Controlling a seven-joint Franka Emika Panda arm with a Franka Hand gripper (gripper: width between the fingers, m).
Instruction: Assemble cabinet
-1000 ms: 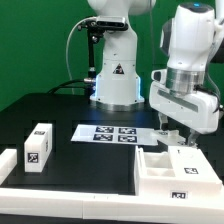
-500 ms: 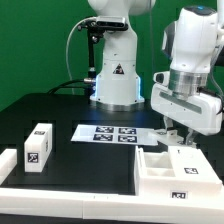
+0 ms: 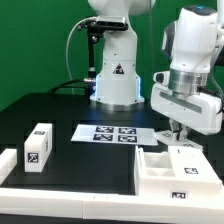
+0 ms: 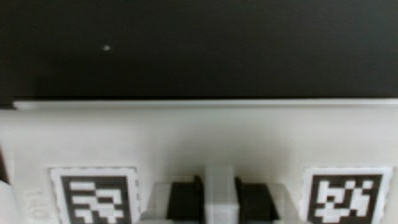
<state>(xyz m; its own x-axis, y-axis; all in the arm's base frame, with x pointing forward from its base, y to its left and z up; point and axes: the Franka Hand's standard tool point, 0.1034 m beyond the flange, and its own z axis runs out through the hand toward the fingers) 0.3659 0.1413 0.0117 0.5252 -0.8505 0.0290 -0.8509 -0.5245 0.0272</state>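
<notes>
Black desk (image 3: 60, 110): one, carrying all parts and edged at the near side by one low white border rail (image 3: 70, 197), apparently to keep parts from sliding off.

Franka arm (image 3: 190, 50): one, reaching down over the exterior view's right side.

Cabinet (image 3: 165, 172): one, resting flat on the desk at the exterior view's near right, recessed compartments facing up, just inside the rail. Lies open side up, probably so further parts can be added from above. Two tags counted on it in the exterior view, and none in the wrist view (image 4: 196, 130).

Marker board (image 3: 110, 133): one, flat at mid-desk, bearing four tags.

Small white tagged blocks: two. One upright block (image 3: 38, 147) near the exterior view's left; one edge block (image 3: 5, 162) cut off by the frame. Well apart from the cabinet, probably waiting their turn.

End effector (image 3: 178, 136): one, lowered just behind the cabinet. Jaws set narrow in the wrist view (image 4: 208, 195), with a pale strip between them. Probably clamped on that strip, not merely straddling it.
</notes>
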